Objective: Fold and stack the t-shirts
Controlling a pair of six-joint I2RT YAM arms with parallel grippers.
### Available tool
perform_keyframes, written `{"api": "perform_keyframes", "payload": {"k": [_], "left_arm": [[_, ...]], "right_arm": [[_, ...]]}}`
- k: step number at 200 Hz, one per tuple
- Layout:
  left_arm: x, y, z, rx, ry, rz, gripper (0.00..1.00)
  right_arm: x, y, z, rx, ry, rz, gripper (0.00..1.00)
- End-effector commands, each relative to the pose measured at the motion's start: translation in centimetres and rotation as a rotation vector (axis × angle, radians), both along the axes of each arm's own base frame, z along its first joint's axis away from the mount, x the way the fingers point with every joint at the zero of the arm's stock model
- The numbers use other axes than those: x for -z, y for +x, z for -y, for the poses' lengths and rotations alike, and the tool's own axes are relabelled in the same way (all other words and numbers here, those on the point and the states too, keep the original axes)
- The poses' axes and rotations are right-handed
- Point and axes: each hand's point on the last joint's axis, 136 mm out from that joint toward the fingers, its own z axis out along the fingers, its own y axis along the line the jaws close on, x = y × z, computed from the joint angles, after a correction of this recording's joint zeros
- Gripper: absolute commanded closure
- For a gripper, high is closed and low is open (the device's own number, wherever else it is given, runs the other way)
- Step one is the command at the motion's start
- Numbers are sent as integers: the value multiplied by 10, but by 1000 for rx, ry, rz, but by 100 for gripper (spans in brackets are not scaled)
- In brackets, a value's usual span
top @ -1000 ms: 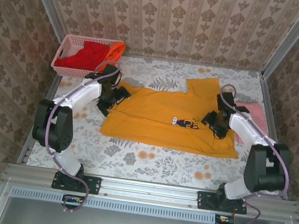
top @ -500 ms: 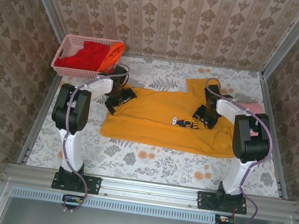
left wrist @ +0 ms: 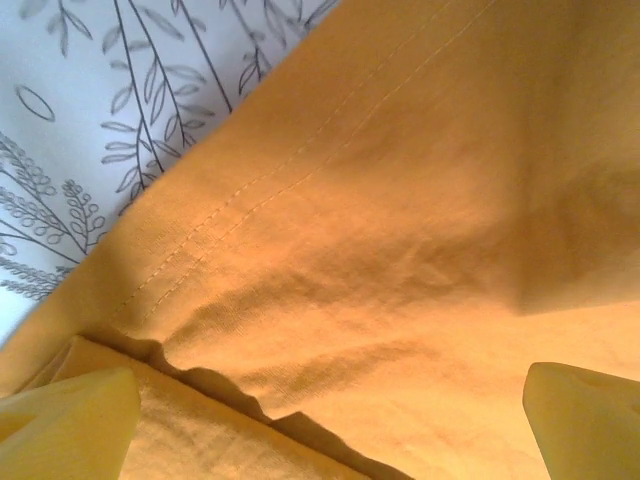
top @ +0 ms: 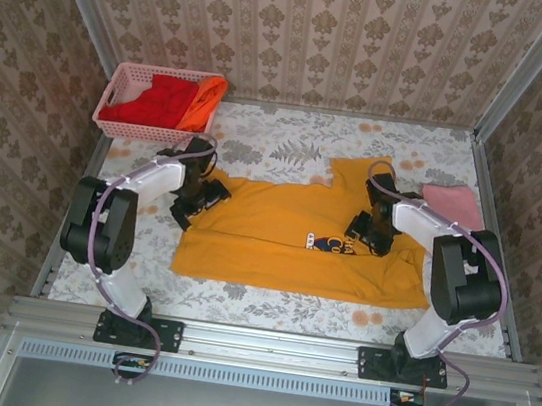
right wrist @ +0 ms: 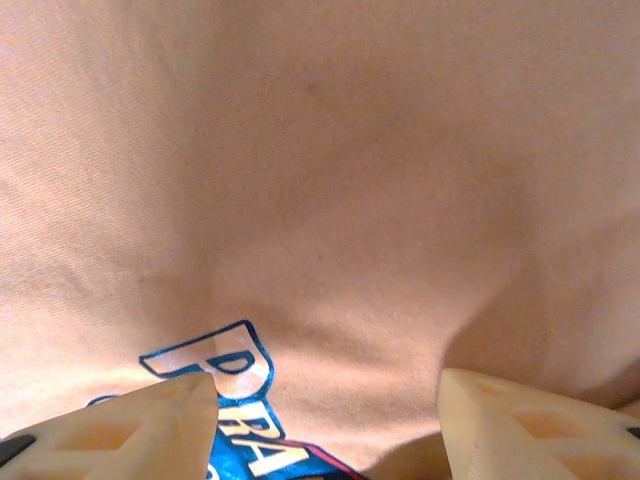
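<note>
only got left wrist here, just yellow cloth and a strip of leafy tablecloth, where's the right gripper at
Observer: The right gripper is down on the golden-yellow t-shirt, beside its dark chest logo.
Operator: is it pinching anything
Observer: No, its fingers stand apart over the cloth, nothing between them.
Operator: other shirts around
Observer: A pale pink t-shirt lies just right of the yellow one; a red t-shirt and an orange t-shirt sit in the pink basket.
</note>
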Motion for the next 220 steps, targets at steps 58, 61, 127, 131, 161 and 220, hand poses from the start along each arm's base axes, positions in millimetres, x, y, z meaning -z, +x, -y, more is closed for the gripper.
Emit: {"api": "perform_keyframes", "payload": {"k": [58,61,127,131,161,220], "left_arm": [[-38,83,-12,-64,190,-40,29],[-37,86,-11,-61,190,-40,30],[-12,129,-17,-67,185,-11,45],[-11,131,-17,-66,182,-11,45],[1,138,-16,-63,174,-36,46],[29,136,-10,-66,168,-89,53]], "right_arm": [[-67,70,-13,-8,79,194,36],[-66,71,-13,-6,81,195,36],[-61,81,-19,16,110,194,36],[-61,81,-18,17,108,194,36],[-62,82,-17,24,103,199,36],[-65,83,-8,45,94,207,36]]}}
